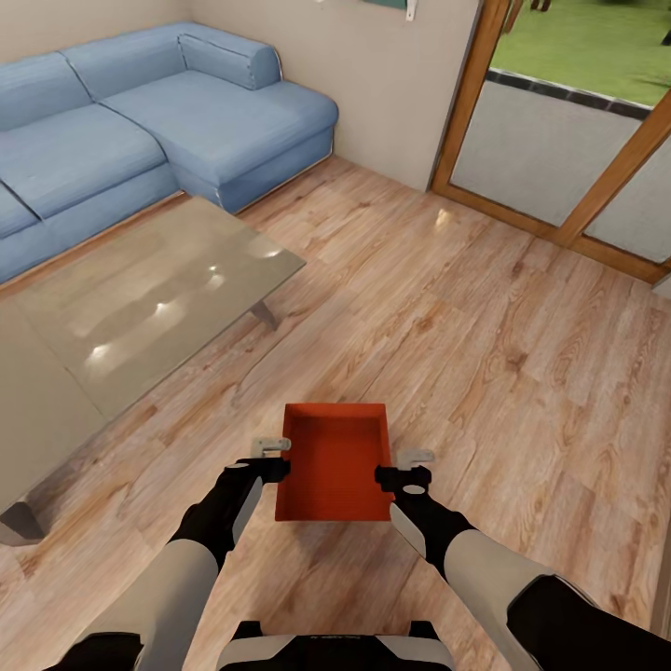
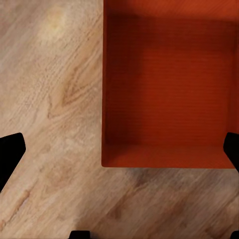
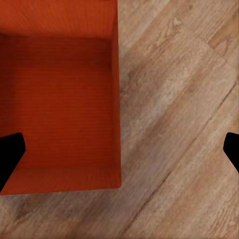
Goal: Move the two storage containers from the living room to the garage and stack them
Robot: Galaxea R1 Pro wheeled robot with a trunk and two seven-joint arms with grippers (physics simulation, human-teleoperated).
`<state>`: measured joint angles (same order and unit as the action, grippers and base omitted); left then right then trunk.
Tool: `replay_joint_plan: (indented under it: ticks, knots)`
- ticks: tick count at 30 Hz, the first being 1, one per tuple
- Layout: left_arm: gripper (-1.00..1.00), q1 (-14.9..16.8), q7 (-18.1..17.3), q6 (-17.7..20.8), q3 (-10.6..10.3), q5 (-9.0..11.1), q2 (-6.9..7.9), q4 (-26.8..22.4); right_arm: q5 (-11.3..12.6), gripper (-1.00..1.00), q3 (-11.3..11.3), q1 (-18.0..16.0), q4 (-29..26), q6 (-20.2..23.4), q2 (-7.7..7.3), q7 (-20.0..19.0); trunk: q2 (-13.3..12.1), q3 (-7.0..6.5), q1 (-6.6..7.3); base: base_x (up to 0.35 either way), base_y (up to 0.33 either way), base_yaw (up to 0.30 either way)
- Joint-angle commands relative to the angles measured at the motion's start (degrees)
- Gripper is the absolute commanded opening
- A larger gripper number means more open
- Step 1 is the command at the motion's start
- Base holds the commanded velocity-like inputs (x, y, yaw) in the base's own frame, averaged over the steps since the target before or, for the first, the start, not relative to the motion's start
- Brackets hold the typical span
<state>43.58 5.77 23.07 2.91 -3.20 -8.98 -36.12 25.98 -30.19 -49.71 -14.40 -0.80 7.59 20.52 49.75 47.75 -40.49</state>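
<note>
A light wood plank floor [image 1: 447, 308] is seen spreading across the living room, with a blue corner sofa [image 1: 140, 121] set against the far walls at the left and wood-framed glass doors [image 1: 578, 140] standing at the upper right, beyond which green grass is visible. A low glass-topped table [image 1: 140, 298] is placed in front of the sofa, its surface marked by pale reflections. Just ahead of the robot, one orange-red storage container [image 1: 334, 461] is seen between the two arms, open side up and empty, its long axis running away from the robot. The left gripper [image 1: 270, 458] is positioned at the container's left wall and the right gripper [image 1: 405, 471] at its right wall, each close against the rim. In the left wrist view the container [image 2: 169, 84] is shown from above over the planks, and the dark fingertips [image 2: 10, 154] are seen far apart at the picture's edges, one over the floor and one over the bin, so the left pincer is spread wide astride the wall. In the right wrist view the container [image 3: 59, 94] is shown likewise, and the fingertips [image 3: 9, 154] are held wide apart, one over the bin and one over the floor. The bin rests on the floor and is not lifted.
</note>
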Motion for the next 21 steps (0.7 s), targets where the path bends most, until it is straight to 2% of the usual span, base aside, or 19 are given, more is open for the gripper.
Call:
replay_joint_plan:
  ticks: [1,21]
  knots:
    - [1.0,0.01,-0.06,0.31,0.26,-0.29,-0.09,-0.08,0.56,1.0,-0.49,-0.04,-0.01,-0.08,-0.02,0.31,0.04,0.04,-0.01,0.003,-0.015,0.0]
    - [1.0,0.01,0.19,0.61,0.07,-0.7,-0.07,0.96,0.56,1.0,-0.49,-0.04,-0.01,-0.01,-0.17,0.31,0.04,0.04,-0.01,0.0,-0.013,0.0]
